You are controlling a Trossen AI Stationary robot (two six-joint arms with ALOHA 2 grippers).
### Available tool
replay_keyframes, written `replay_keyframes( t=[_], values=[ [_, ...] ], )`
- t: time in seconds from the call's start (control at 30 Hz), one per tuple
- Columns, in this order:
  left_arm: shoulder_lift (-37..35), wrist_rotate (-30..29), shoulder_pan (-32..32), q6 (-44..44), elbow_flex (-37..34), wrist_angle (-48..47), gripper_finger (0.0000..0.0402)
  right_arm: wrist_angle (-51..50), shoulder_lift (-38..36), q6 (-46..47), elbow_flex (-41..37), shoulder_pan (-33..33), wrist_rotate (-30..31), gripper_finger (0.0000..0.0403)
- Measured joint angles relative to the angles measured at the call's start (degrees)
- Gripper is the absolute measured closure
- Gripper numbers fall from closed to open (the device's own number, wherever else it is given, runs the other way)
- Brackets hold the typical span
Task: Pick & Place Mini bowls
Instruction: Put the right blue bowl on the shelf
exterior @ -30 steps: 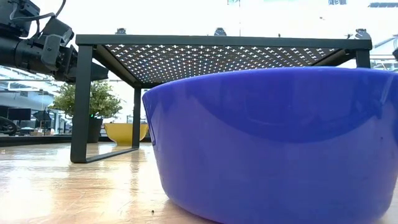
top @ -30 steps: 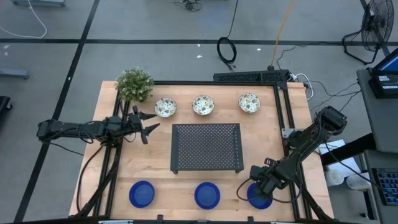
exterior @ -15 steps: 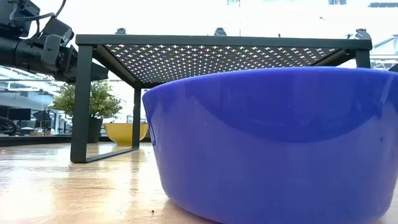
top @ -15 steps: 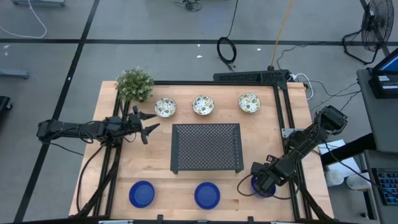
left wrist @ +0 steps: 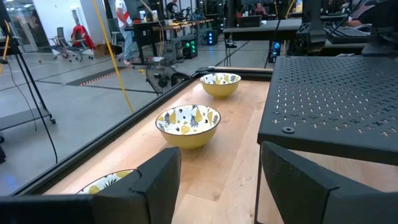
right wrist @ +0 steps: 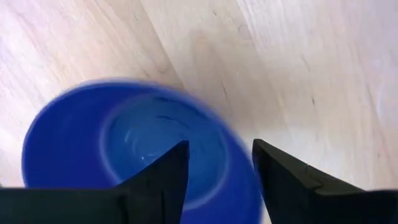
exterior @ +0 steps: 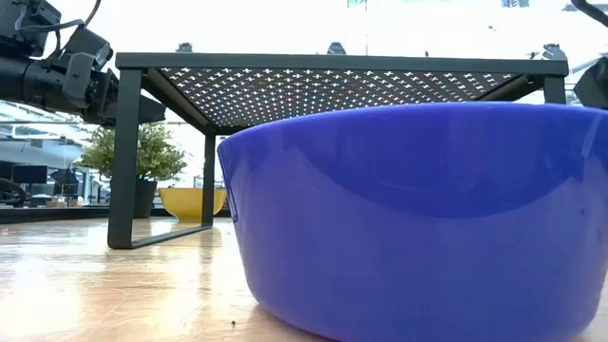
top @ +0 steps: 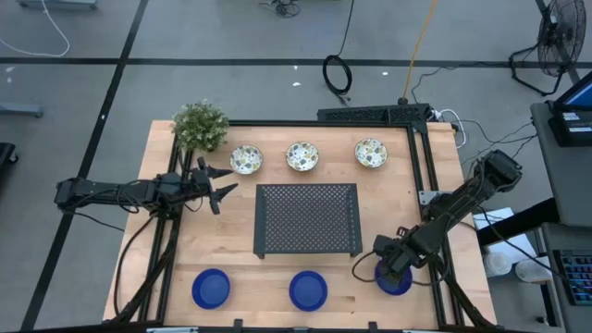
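Note:
Three blue mini bowls sit along the near edge of the table (top: 211, 289) (top: 308, 290) (top: 398, 282). Three patterned mini bowls stand in a row at the far edge (top: 246, 159) (top: 302, 155) (top: 371, 153). My right gripper (top: 388, 266) is over the right-hand blue bowl (right wrist: 137, 143). It is open, pointing down, with one finger (right wrist: 165, 171) above the bowl's inside and the other (right wrist: 283, 174) outside its rim. My left gripper (top: 220, 188) waits open, left of the black tray (top: 307, 219), above the table. My right gripper stands astride the rim (right wrist: 239, 165) of the right-hand blue bowl from above. I cannot tell whether either finger touches the rim. The bowl rests on the table.
The black perforated tray (exterior: 342, 62) stands on legs at mid-table, between the two rows of bowls. A small green plant (top: 200, 125) sits at the far left corner. The middle blue bowl (exterior: 408, 218) fills the low view. Bare wood lies left and right of the tray.
My right arm has shifted slightly toward the table's far edge, with its gripper staying above the right-hand blue bowl. That bowl now shows a little nearer the far edge than a second ago. The left arm has kept still.

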Motion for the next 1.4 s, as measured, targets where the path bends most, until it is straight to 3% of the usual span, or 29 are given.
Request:
replay_keyframes(
  t=[0.47, 1.4],
  values=[
    [0.00, -0.01, -0.01, 0.00, 0.00, 0.00, 0.0174, 0.63, -0.28, -5.88, 0.00, 0.02, -0.02, 0.0239],
    [0.01, 0.01, -0.01, 0.00, 0.00, 0.02, 0.0174, -0.05, -0.30, -4.46, -1.31, 0.04, -0.04, 0.0239]
  ],
)
